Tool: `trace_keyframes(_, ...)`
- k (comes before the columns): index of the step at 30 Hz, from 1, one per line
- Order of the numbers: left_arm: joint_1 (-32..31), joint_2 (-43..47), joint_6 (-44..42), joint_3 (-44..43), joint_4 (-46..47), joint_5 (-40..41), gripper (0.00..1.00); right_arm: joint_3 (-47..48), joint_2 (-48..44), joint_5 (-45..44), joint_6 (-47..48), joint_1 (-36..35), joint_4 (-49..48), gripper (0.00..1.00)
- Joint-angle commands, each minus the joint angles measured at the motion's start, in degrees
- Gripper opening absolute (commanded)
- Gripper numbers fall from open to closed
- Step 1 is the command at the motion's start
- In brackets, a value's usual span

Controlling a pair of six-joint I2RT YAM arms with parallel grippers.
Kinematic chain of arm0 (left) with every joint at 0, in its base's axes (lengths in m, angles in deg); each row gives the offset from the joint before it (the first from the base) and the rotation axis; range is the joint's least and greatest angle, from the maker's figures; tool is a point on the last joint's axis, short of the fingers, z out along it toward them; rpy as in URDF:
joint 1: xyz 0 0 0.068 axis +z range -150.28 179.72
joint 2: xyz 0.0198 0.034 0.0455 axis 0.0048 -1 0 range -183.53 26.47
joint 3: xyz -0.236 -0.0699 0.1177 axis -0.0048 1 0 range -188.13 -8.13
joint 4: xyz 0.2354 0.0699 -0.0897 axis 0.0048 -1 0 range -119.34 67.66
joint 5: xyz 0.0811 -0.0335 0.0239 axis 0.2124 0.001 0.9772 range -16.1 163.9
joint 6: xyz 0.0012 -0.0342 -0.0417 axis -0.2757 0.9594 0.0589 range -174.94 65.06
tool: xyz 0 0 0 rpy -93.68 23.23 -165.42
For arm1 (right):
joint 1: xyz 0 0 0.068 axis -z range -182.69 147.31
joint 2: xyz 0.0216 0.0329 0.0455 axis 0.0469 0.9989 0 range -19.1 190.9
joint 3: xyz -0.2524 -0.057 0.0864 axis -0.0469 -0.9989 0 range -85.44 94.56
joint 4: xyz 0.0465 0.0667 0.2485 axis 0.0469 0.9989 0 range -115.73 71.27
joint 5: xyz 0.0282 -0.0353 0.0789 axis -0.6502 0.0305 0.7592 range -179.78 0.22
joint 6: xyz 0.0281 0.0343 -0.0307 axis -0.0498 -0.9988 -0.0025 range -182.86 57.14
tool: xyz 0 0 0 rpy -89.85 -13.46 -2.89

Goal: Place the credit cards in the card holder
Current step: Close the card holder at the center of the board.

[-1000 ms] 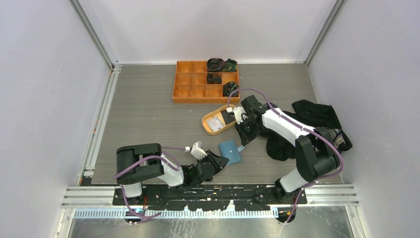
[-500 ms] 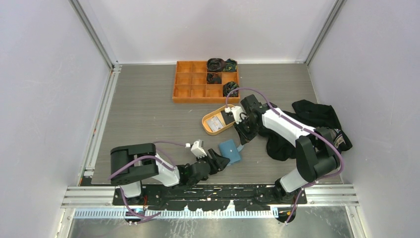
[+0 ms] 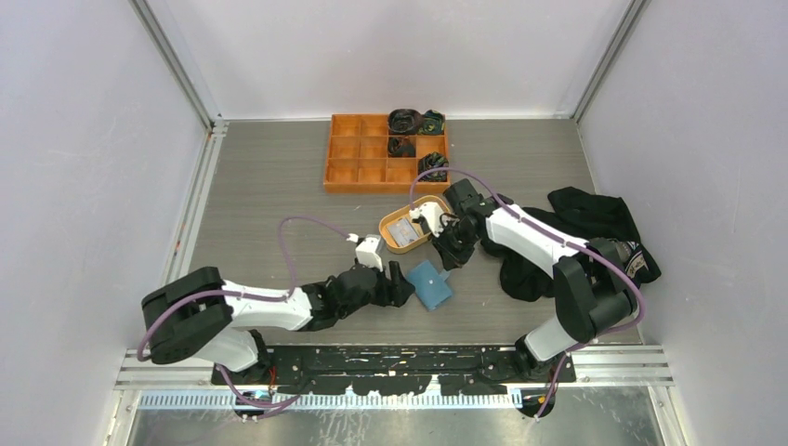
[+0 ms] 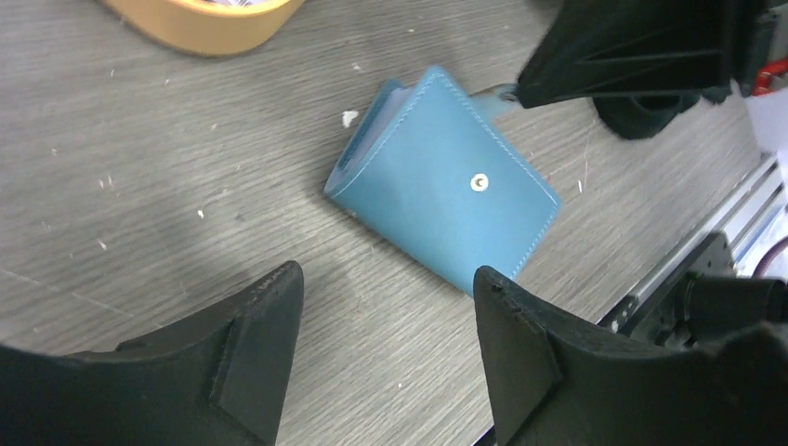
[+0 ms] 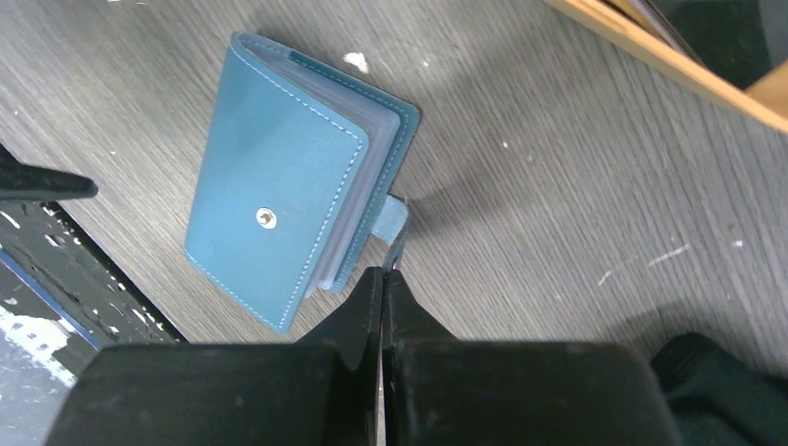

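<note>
The left end effector has its two black fingers spread wide, and it holds nothing. It is low over the grey wood-grain table, with its tips turned toward the small blue leather folding card holder. One corner of the card holder comes just beside the tip of one finger. Whether they touch cannot be told.

The right end effector has its fingers pressed together. They pinch the end of the thin blue snap tab, which comes out from the long open edge of the card holder.

The card holder lies closed and flat on the table, between the two end effectors and not far from the near edge. The cover with the small metal snap stud faces upward, and clear inner slots show along the open edge. In the overhead view its long axis runs slantwise, from far-left to near-right. The open long edge with the tab is turned toward the right arm, and the folded spine toward the left arm.

Light grey credit cards lie in an oval tan dish just beyond the card holder, apart from it. Farther back stands an orange compartment tray with dark bundles in some of its right compartments. A black cloth lies beside the right arm.
</note>
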Motion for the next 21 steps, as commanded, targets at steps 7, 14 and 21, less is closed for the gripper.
trace_keyframes(7, 6.97, 4.87, -5.63, 1.33, -5.34, -12.47, 0.69, 4.2, -0.42, 7.36, 6.73, -6.26, -2.05, 0.01)
trace_keyframes(14, 8.99, -2.35, -4.92, -1.2, -0.31, -20.46, 0.69, 3.95, -0.09, 9.18, 7.62, -6.95, -1.74, 0.01)
trace_keyframes(21, 8.99, -7.85, -1.95, -2.6, 4.26, -21.84, 0.62, 3.91, 0.07, 7.7, 7.1, -6.94, -1.55, 0.01)
